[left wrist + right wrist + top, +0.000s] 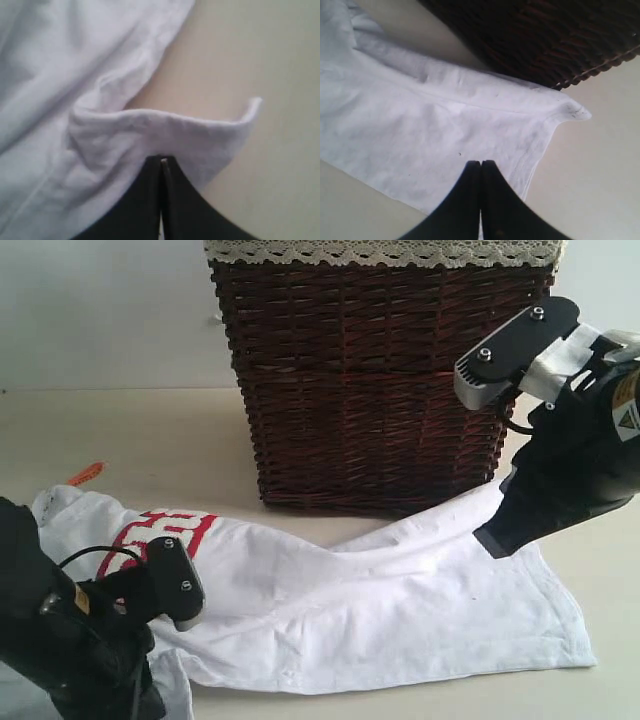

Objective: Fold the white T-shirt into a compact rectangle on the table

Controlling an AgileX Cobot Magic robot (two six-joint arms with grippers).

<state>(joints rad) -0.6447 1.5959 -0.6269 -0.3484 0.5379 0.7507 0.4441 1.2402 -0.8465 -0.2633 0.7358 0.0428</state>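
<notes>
1. The white T-shirt (380,600) lies on the worktop (150,430) in front of the wicker basket (380,380). Its long axis runs left to right in the exterior view, with the red-outlined lettering (160,535) and the orange tag (86,473) at the left end.
2. The left hand (161,160) has its jaws together, clamped on a curled edge of cloth at the near left end.
3. The right hand (481,164) also has its jaws together. We judge it is pinching the far edge at the right end, where the cloth rises off the worktop beside the basket's corner.
4. So the two grips sit at opposite ends of the long axis, each hand nearest its own end, one on the near edge and one on the far.
5. We judge the fold turns on this: the slack middle sags between the hands, and the basket stands just behind the right grip.
</notes>
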